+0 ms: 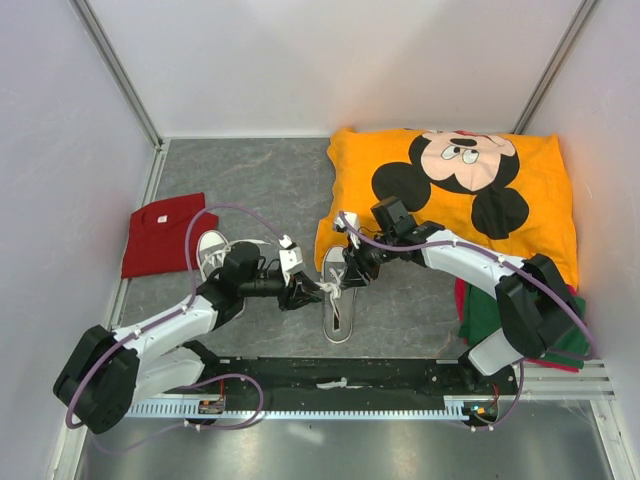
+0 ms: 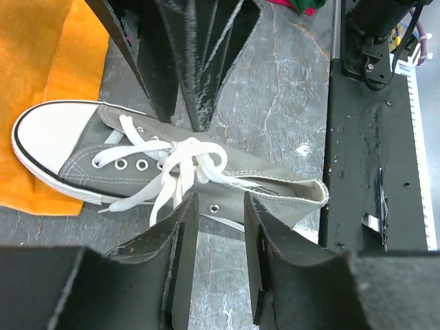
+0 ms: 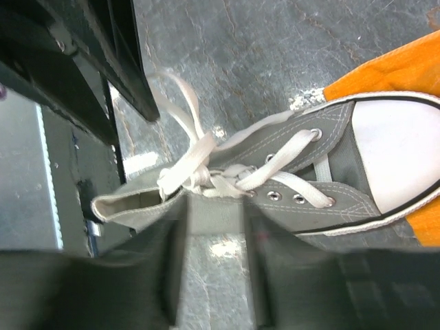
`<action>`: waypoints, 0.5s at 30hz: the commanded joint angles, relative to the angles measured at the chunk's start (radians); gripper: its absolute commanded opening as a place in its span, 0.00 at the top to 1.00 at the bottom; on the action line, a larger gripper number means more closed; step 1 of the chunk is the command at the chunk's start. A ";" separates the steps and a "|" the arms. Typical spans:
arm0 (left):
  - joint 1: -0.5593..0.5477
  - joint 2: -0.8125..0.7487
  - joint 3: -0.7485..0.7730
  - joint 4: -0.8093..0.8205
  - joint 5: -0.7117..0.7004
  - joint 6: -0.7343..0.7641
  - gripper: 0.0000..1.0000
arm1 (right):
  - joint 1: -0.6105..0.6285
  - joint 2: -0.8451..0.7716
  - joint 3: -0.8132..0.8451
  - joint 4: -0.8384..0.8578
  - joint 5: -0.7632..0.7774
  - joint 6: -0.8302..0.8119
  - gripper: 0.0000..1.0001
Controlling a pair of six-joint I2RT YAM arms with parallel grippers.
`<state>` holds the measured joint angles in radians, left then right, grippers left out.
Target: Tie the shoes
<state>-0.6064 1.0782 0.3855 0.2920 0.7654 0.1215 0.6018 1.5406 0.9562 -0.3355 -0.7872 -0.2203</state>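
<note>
One grey sneaker (image 1: 337, 300) with a white toe cap lies in the middle of the floor, toe on the orange pillow's edge. Its white laces (image 2: 184, 159) are crossed in a knot with loose loops, also seen in the right wrist view (image 3: 206, 177). The other sneaker (image 1: 211, 248) lies to the left, partly hidden behind my left arm. My left gripper (image 1: 303, 292) is open and empty at the middle shoe's left side (image 2: 218, 230). My right gripper (image 1: 356, 268) is open and empty at the shoe's right side (image 3: 214, 234). Both sets of jaws stand beside the knot.
An orange Mickey Mouse pillow (image 1: 450, 185) lies at the back right. A red cloth (image 1: 163, 232) lies at the left wall. Green and red cloths (image 1: 500, 315) lie at the right. A black base rail (image 1: 340, 378) runs along the front. White walls close in on three sides.
</note>
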 commanded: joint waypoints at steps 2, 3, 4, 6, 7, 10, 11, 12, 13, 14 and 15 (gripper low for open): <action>0.034 -0.063 0.044 -0.106 0.020 0.073 0.57 | -0.005 -0.037 0.032 -0.062 -0.014 -0.164 0.50; 0.043 -0.082 0.049 -0.128 0.028 0.084 0.56 | -0.005 -0.042 0.029 -0.066 -0.014 -0.213 0.47; 0.066 -0.095 0.055 -0.172 0.038 0.101 0.55 | -0.005 -0.046 0.027 -0.071 -0.015 -0.241 0.45; 0.082 -0.122 0.068 -0.221 0.064 0.174 0.53 | -0.005 -0.050 0.030 -0.079 -0.014 -0.293 0.44; 0.094 -0.127 0.075 -0.269 0.071 0.193 0.53 | -0.005 -0.050 0.029 -0.082 -0.014 -0.351 0.44; 0.126 -0.141 0.098 -0.325 0.101 0.233 0.52 | 0.001 -0.048 0.033 -0.082 -0.006 -0.469 0.44; 0.134 -0.142 0.104 -0.336 0.113 0.231 0.52 | 0.004 -0.045 0.036 -0.082 -0.001 -0.499 0.44; 0.146 -0.139 0.110 -0.343 0.118 0.233 0.52 | 0.012 -0.046 0.038 -0.082 0.008 -0.522 0.44; 0.151 -0.139 0.115 -0.350 0.123 0.227 0.52 | 0.015 -0.045 0.042 -0.083 0.009 -0.562 0.44; 0.155 -0.136 0.119 -0.352 0.127 0.224 0.52 | 0.026 -0.046 0.045 -0.083 0.012 -0.574 0.43; 0.166 -0.130 0.122 -0.353 0.130 0.225 0.52 | 0.030 -0.046 0.053 -0.083 0.014 -0.582 0.43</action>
<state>-0.4667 0.9482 0.4595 -0.0048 0.8406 0.2897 0.6079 1.5227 0.9573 -0.4225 -0.7700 -0.6392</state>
